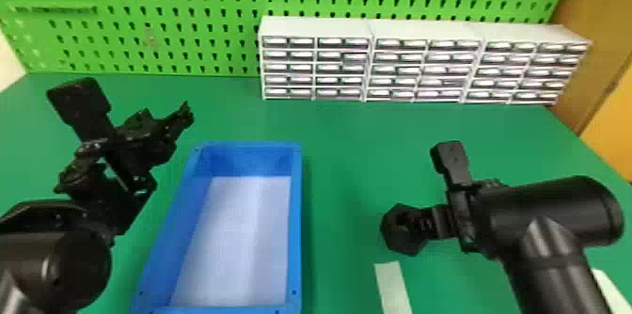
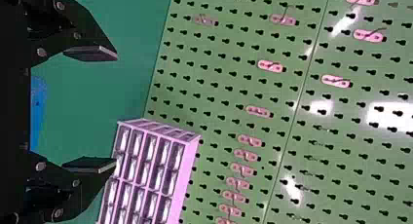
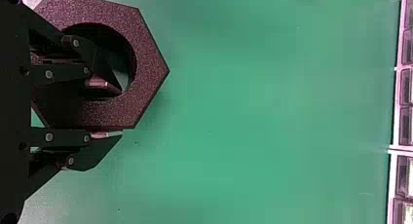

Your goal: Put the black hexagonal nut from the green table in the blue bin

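You have the black hexagonal nut (image 3: pixel 146 53) in the right gripper (image 3: pixel 120 113), one finger down through the hole and the other against an outer flat, so the ring wall is pinched between them. That is the place to take hold of it: the wall looks thick, and the flat gives the outer pad a square seat. Expect a stiff, chunky piece that won't squash or break easily; its weight you can't judge by eye. The grainy face looks matt, so slipping seems less likely than swinging, since you hold it off-centre. Keep the wrist steady and the turn slow.

The nut is over the bench (image 1: pixel 348 148), to the right of the blue bin (image 1: pixel 295 223) and well apart from it; whether it is clear of the surface, you can't tell. Your left gripper (image 2: pixel 100 109) is spread wide with nothing in it, beyond the bin's left side. Behind stand the white drawer units (image 1: pixel 315 27) and the green pegboard (image 1: pixel 188 7).
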`<state>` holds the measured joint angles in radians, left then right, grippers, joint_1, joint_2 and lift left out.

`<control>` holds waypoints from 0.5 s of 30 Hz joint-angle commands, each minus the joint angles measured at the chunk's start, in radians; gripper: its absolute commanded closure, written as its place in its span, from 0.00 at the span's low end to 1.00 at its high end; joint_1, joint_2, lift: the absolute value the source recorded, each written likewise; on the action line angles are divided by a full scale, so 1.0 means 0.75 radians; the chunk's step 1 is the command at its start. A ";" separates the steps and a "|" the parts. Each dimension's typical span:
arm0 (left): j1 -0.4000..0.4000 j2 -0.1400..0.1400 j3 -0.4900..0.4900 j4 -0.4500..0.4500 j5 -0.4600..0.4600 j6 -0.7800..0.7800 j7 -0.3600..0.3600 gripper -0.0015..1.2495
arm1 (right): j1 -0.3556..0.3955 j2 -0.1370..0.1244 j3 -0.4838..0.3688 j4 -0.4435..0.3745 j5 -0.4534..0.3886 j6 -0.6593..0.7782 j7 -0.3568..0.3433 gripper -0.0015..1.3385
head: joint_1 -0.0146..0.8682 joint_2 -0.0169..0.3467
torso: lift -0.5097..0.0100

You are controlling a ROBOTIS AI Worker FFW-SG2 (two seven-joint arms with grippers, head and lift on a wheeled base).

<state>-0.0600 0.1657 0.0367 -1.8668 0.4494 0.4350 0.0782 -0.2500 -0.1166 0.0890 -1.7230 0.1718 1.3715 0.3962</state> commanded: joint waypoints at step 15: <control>-0.002 0.000 0.002 0.000 0.004 -0.001 0.000 0.38 | -0.025 -0.049 -0.108 -0.083 0.108 -0.266 -0.001 0.74 | 0.80 0.07 | 0.79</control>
<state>-0.0608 0.1657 0.0398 -1.8668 0.4525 0.4341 0.0782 -0.2583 -0.1404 0.0329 -1.7672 0.2277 1.2398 0.3957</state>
